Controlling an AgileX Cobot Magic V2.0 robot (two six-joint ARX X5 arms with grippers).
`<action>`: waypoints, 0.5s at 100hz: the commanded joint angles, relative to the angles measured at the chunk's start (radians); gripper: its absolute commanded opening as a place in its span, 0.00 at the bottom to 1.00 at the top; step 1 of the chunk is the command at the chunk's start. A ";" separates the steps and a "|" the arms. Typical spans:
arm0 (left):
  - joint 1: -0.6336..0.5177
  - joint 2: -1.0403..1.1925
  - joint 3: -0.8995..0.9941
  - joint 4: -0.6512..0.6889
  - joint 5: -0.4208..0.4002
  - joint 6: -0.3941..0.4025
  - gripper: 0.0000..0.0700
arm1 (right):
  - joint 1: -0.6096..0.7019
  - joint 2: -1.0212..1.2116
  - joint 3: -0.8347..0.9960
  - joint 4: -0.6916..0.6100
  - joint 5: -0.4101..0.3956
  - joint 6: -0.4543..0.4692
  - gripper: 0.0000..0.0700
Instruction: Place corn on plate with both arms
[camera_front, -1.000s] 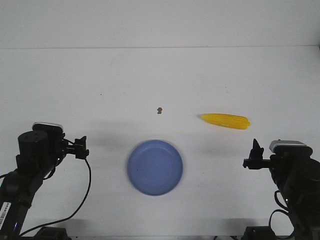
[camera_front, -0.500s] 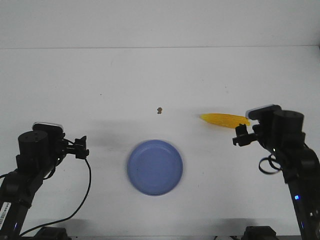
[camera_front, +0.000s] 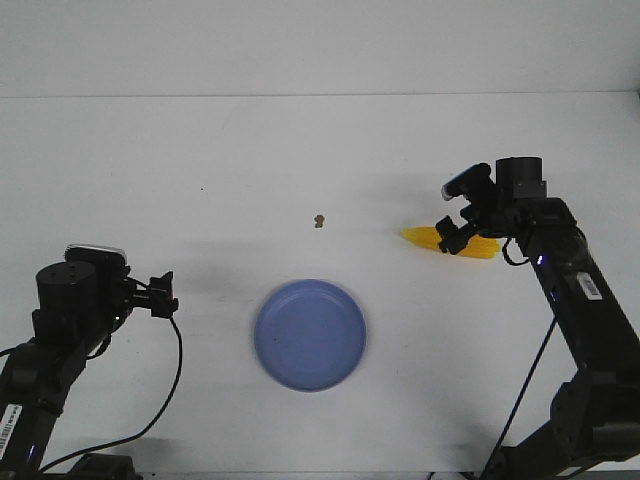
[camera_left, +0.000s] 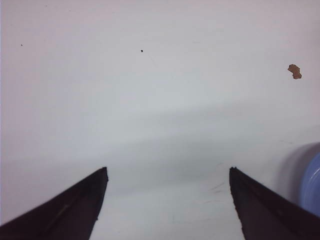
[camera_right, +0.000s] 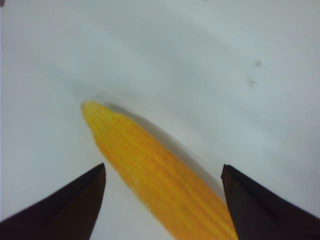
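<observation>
Moved since a second ago: right arm (camera_front: 560, 270) has come down and forward over the corn (camera_front: 450, 241); left arm (camera_front: 70, 310) and everything on the surface (camera_front: 200, 150) have stayed put.
Step in hand: the reach — I'd judge the right claw (camera_front: 455, 238) is lining up for a pick, nothing lifted yet.
Right claw: tips spread wide in its wrist view, the cob (camera_right: 155, 175) lying slantwise between them, touched by neither as far as I can see.
Left claw (camera_front: 163, 293): tips apart with only bare surface between them, parked at the near left, well apart from the corn.
Corn's place: flat on the surface, right of centre, farther off than the plate (camera_front: 310, 334) and to its right, not on it.
Next move calls for: lowering the claw astride the cob's thicker middle, then closing — the cob lies at an angle to the tips, so a wrist turn looks wise first.
Corn, shape and texture: long, tapered to a blunt point at its left end, bright yellow, rows of fine kernels; rounded, so it may roll.
Plate: round, shallow, periwinkle blue, raised rim, smooth and plain.
Surface: white, matt, with a small brown speck (camera_front: 319, 221) beyond the plate.
</observation>
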 joint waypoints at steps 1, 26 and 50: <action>0.000 0.008 0.013 0.008 -0.001 -0.003 0.72 | 0.000 0.048 0.023 -0.008 -0.012 -0.049 0.70; 0.000 0.008 0.013 0.008 -0.001 -0.003 0.72 | -0.005 0.120 0.023 -0.016 -0.032 -0.109 0.70; 0.000 0.008 0.013 0.011 -0.001 -0.003 0.72 | -0.014 0.166 0.023 -0.016 -0.029 -0.127 0.70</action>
